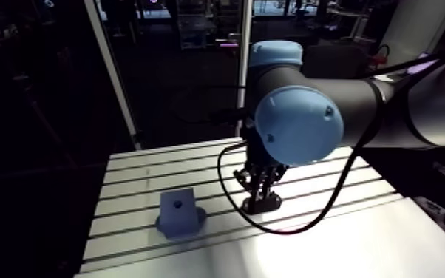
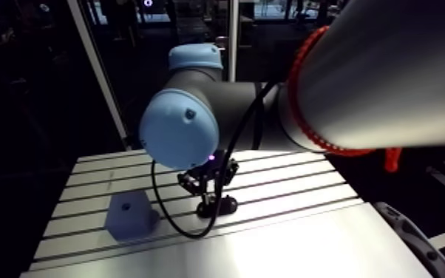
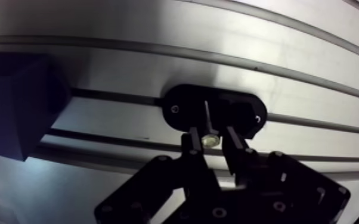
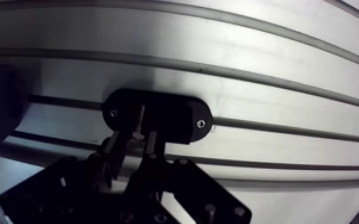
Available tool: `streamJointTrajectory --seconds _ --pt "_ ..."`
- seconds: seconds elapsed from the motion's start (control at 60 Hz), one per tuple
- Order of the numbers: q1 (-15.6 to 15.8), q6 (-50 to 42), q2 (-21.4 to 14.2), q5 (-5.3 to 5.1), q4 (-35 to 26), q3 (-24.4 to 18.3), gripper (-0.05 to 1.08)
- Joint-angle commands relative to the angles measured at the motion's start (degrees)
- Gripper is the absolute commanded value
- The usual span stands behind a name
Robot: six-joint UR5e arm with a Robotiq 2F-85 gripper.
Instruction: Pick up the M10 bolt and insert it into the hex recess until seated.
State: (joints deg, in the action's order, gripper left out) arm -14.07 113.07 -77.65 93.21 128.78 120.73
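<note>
While your tool (image 3: 211, 136) hangs over the black holder (image 3: 244, 111), its fingers are open on either side of the bolt (image 3: 209, 141). The blue block (image 1: 179, 211) sits nearby.

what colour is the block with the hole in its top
Dull slate blue all over. The block shows it best in the arm view; the wrist view leaves it dark.
</note>
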Motion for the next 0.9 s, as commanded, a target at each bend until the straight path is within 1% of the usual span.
streamJointTrajectory --seconds 0.017,0.133,0.167,0.183,0.283,0.7,0.9 --pt "0.0 0.0 0.0 0.0 0.0 0.0 0.68" --pt "0.0 0.0 -0.1 0.0 0.0 0.0 0.69" --pt "0.0 0.0 -0.1 0.0 -0.1 0.0 0.7" --pt "0.0 0.0 0.0 0.0 -0.1 0.0 0.72" --pt "0.0 0.0 0.0 0.0 -0.1 0.0 0.74" --pt "-0.1 0.0 -0.2 0.0 -0.2 -0.2 0.79" --pt "-0.1 0.1 -1.2 -0.43 -0.7 -1.2 0.81"
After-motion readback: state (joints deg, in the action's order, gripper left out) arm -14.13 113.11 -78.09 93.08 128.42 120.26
